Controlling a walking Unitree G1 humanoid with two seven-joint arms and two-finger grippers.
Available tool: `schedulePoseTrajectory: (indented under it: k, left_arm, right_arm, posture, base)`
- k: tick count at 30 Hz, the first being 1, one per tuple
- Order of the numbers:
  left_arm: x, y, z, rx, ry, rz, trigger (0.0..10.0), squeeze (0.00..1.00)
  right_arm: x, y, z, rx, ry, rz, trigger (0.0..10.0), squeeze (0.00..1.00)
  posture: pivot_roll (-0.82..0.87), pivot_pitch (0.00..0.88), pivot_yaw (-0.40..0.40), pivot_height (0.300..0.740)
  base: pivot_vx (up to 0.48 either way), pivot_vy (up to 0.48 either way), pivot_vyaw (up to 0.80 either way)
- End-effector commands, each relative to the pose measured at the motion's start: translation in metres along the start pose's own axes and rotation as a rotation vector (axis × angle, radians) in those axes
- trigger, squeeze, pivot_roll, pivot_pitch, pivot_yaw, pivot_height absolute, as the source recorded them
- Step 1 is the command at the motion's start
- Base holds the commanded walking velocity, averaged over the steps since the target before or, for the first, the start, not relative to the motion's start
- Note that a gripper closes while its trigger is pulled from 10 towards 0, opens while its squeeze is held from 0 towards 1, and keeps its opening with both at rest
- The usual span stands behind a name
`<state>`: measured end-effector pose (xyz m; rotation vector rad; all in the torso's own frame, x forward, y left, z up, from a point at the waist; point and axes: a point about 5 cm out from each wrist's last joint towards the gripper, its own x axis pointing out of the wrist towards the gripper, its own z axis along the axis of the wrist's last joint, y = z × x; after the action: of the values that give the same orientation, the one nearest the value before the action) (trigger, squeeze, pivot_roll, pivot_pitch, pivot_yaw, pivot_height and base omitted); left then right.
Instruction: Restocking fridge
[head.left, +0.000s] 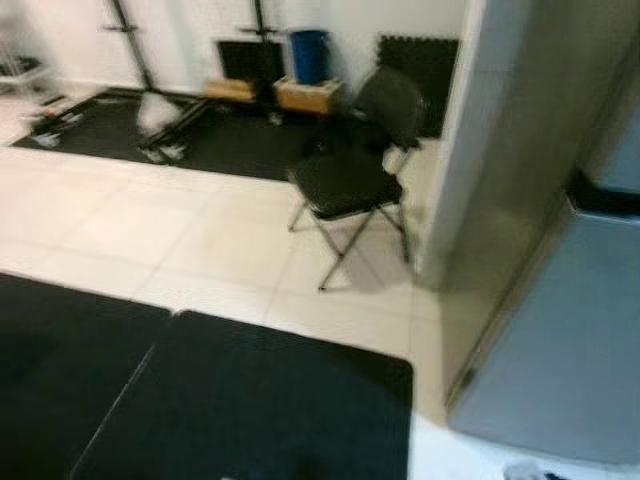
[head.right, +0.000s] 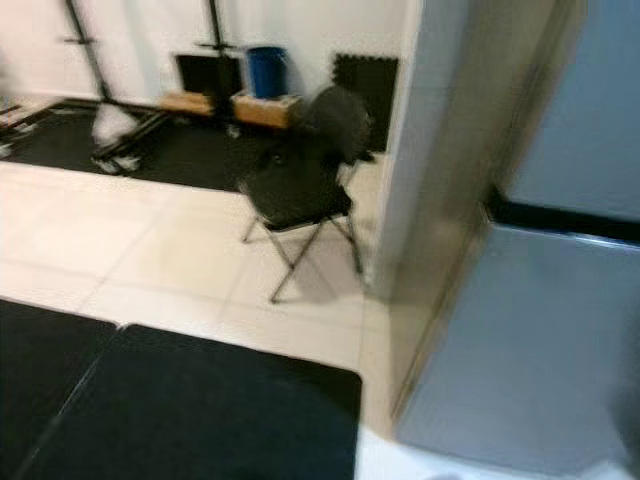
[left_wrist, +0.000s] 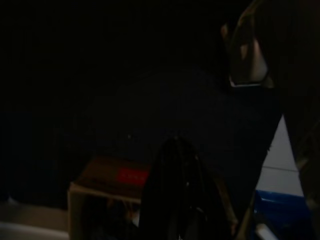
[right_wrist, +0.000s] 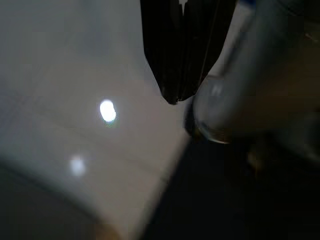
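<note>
The right gripper (right_wrist: 176, 97) hangs over pale glossy floor with its black fingers pressed together, nothing between them. The left gripper (left_wrist: 175, 200) sits in deep shade, its state impossible to tell, near a cardboard box (left_wrist: 107, 192) bearing an unreadable red label. The grey fridge (head.left: 560, 330) stands closed at right, beside a black folding chair (head.left: 355, 175).

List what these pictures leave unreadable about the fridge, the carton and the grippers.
- Fridge: cut off by the head views' edge and blurred; no handle discernible.
- Cardboard box: left wrist view too dark; red label unreadable.
- Right gripper: fingertips together; blurred silvery object beside it unidentifiable.
</note>
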<state>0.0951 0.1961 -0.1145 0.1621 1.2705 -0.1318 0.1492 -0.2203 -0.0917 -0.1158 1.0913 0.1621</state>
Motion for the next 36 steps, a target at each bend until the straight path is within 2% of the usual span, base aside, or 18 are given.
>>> schedulePoseTrajectory:
  k: [1, 9, 17, 21, 23, 36]
  left_arm:
    - [0.002, -0.008, 0.035, -0.010, -0.139, -0.023, 10.0, 0.00]
    - [0.002, -0.008, 0.035, -0.008, -0.138, -0.023, 10.0, 0.00]
    - [0.002, -0.007, 0.035, -0.008, -0.138, -0.024, 10.0, 0.00]
    - [0.002, -0.007, 0.035, -0.007, -0.139, -0.024, 10.0, 0.00]
    - [0.002, -0.006, 0.035, -0.007, -0.139, -0.023, 10.0, 0.00]
    - [0.001, -0.004, 0.033, 0.004, -0.135, -0.021, 10.0, 0.00]
  right_arm:
    - [-0.004, -0.009, -0.014, 0.002, 0.045, -0.021, 10.0, 0.00]
    - [-0.001, -0.004, -0.007, -0.001, 0.036, -0.023, 10.0, 0.00]
    - [-0.005, -0.013, -0.014, -0.035, 0.062, -0.066, 10.0, 0.00]
    - [-0.008, -0.019, -0.022, -0.051, 0.082, -0.085, 10.0, 0.00]
    - [-0.012, -0.023, -0.033, -0.061, 0.112, -0.111, 10.0, 0.00]
    - [-0.014, -0.026, -0.039, -0.109, 0.149, -0.132, 10.0, 0.00]
  posture:
    - [-0.05, 0.000, -0.033, 0.740]
    - [-0.05, 0.000, -0.032, 0.740]
    - [-0.04, 0.000, -0.030, 0.740]
    - [-0.04, 0.000, -0.030, 0.740]
    - [-0.04, 0.000, -0.030, 0.740]
    - [-0.04, 0.000, -0.032, 0.740]
  base:
    - [0.281, 0.000, 0.77]
    - [0.287, 0.000, 0.77]
    - [0.285, 0.000, 0.57]
    - [0.287, 0.000, 0.00]
    - [0.285, 0.000, 0.00]
    - [0.263, 0.000, 0.03]
